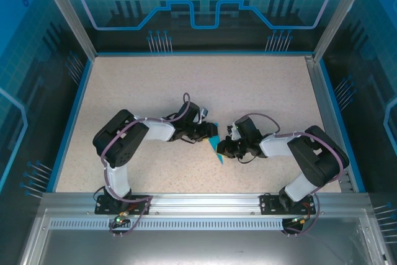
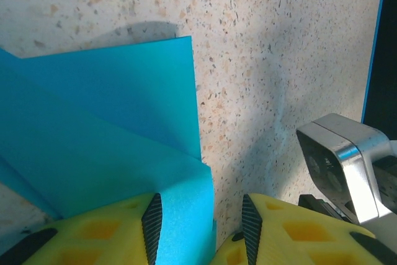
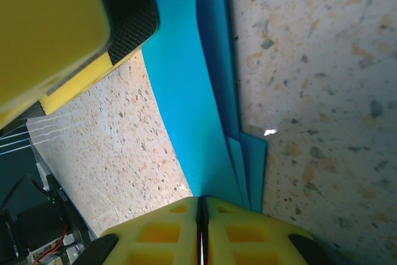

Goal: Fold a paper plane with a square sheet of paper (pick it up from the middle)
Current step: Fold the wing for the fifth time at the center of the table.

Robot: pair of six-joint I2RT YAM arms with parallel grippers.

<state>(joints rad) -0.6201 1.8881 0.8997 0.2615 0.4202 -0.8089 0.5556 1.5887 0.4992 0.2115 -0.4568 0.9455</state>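
Yellow right gripper (image 3: 200, 206) jaws are pressed together, pinching the folded blue paper (image 3: 186, 91) near the middle of the table (image 3: 322, 60). Left gripper (image 2: 200, 209) jaws stand apart around its edge. A hard pull could rip it or undo the folds.

Matte paper (image 2: 93, 153); speckled smooth tabletop (image 2: 279, 41)

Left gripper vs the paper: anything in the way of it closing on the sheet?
Nothing visible. The edge of the folded cyan paper lies in the gap between the parted jaws of the left gripper, over bare table. The right gripper is shut on the paper from the opposite side.
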